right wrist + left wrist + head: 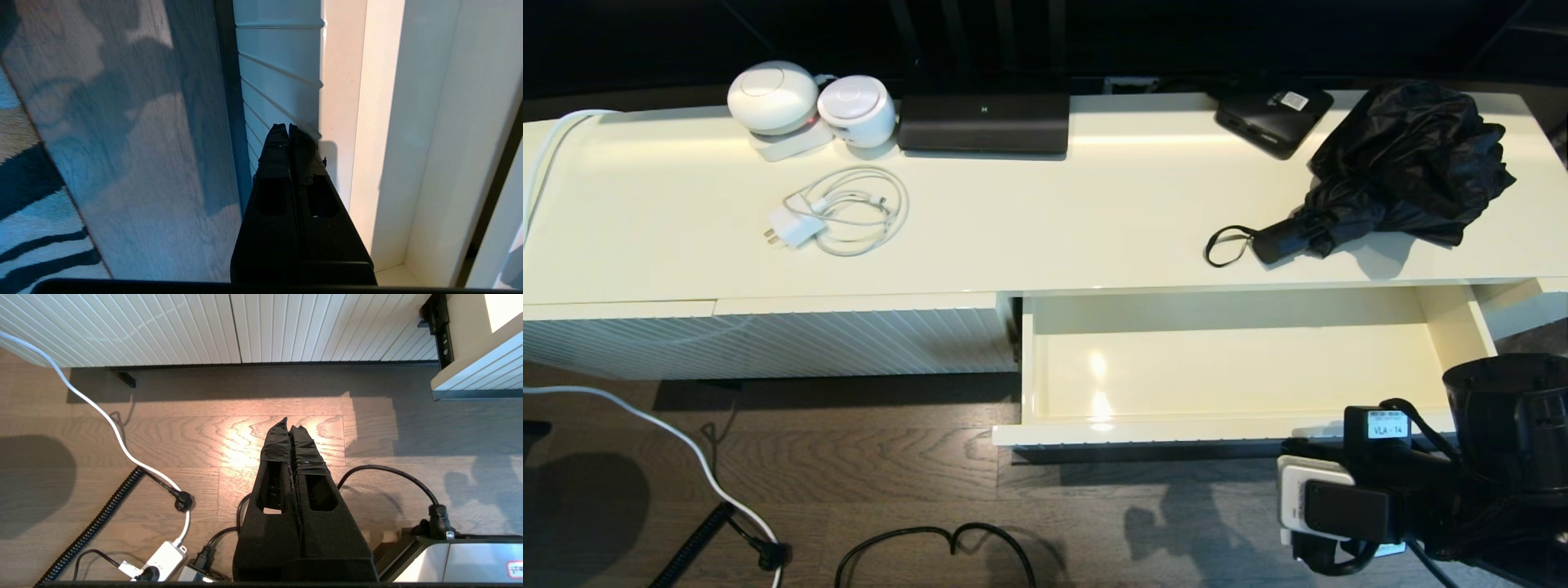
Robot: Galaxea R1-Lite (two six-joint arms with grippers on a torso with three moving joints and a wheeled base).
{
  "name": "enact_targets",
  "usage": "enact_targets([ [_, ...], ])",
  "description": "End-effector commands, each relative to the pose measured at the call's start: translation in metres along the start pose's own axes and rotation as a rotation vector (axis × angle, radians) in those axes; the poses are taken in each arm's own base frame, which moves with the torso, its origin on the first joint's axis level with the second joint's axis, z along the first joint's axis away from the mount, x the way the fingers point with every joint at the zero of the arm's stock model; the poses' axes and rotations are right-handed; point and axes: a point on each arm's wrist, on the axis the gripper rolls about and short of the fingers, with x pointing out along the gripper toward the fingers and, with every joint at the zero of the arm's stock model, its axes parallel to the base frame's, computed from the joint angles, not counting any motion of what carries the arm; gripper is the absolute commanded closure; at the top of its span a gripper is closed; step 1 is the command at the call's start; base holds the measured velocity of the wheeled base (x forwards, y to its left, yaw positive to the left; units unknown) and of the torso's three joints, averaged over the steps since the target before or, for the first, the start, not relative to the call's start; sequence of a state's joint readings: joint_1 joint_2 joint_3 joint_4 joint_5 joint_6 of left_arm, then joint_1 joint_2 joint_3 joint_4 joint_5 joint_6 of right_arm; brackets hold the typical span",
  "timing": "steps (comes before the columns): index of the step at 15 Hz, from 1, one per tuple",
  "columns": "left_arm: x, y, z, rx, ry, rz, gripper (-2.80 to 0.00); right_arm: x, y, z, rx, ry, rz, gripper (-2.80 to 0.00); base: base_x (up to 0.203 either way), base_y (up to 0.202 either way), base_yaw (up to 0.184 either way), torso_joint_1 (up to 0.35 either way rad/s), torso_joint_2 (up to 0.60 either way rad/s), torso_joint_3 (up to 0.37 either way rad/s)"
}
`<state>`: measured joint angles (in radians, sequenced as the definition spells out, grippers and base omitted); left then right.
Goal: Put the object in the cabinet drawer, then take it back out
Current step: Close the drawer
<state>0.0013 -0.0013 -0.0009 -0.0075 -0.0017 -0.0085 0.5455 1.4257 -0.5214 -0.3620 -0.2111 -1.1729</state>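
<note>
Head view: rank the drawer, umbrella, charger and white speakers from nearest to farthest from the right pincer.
1. Drawer, open, just ahead of the right pincer.
2. Umbrella, on the cabinet top, right end.
3. Charger, left of centre.
4. White speakers, back left.

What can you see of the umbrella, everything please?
The umbrella is a black compact folding one, collapsed but not strapped tight: its glossy fabric bunches loosely in crumpled folds. A short black cylindrical handle sticks out toward the cabinet's front edge, with a thin black wrist loop lying flat beside it. It lies on its side on the cream cabinet top, at the right end, just behind the open drawer. Only the cabinet top touches it; no gripper is near it.
</note>
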Motion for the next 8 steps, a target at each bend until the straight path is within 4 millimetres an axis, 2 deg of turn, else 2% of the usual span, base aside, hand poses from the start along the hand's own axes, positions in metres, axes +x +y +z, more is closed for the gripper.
enact_targets([
  [1,0.0,0.0,0.0,-0.001,-0.001,0.0,0.0,0.001,-0.002,0.001,-0.022,-0.01,-0.029,0.0,0.0,0.0,0.0,0.0,0.0,0.0],
  [8,0.0,0.0,0.0,-0.001,-0.002,0.0,0.0,0.016,-0.011,0.001,0.011,-0.031,-0.144,0.0,0.0,0.0,0.0,0.0,0.0,0.0],
])
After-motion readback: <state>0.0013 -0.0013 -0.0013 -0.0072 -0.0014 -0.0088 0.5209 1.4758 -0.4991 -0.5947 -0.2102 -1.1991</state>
